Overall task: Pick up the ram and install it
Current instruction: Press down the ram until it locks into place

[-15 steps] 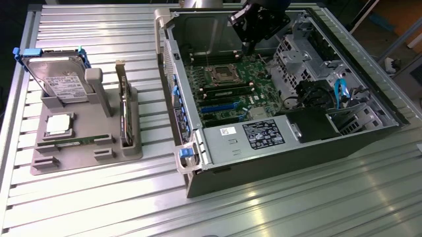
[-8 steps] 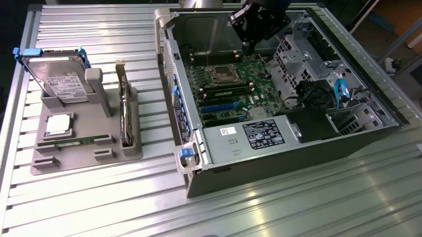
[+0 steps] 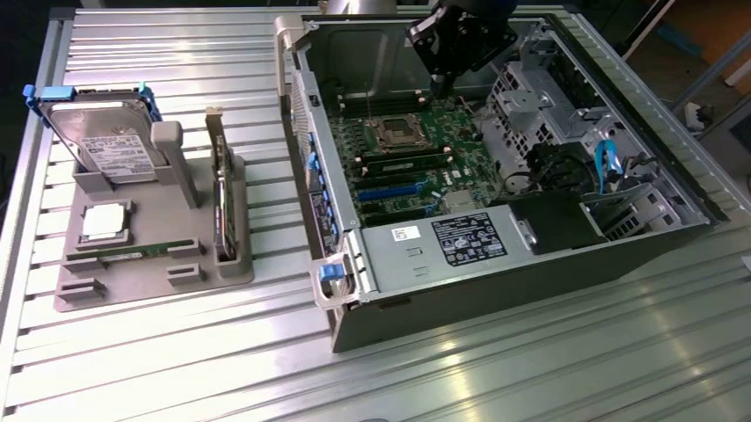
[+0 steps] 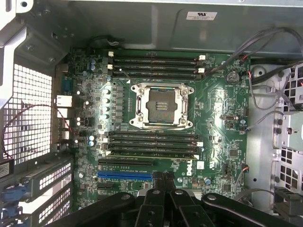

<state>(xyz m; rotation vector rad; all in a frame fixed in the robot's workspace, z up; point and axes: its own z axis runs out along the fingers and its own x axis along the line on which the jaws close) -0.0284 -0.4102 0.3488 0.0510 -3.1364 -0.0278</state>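
A ram stick (image 3: 135,251), thin and green, lies in the second groove from the front of the grey holder (image 3: 153,281) at the exterior view's left. Another green stick with black chips (image 3: 405,163) looks seated in a memory slot (image 4: 151,152) just beside the CPU socket (image 4: 162,106) on the motherboard. My gripper (image 3: 438,83) hangs above the far part of the open computer case (image 3: 352,334), over the motherboard. In the wrist view its black fingers meet at the gripper (image 4: 163,188), shut, with nothing between them.
The holder also carries a silver hard drive (image 3: 112,145), a square chip (image 3: 104,220) and an upright card (image 3: 220,189). Inside the case are a drive cage (image 3: 534,101), blue cables (image 3: 604,163) and a silver-grey power supply (image 3: 476,237). Ribbed metal table all around.
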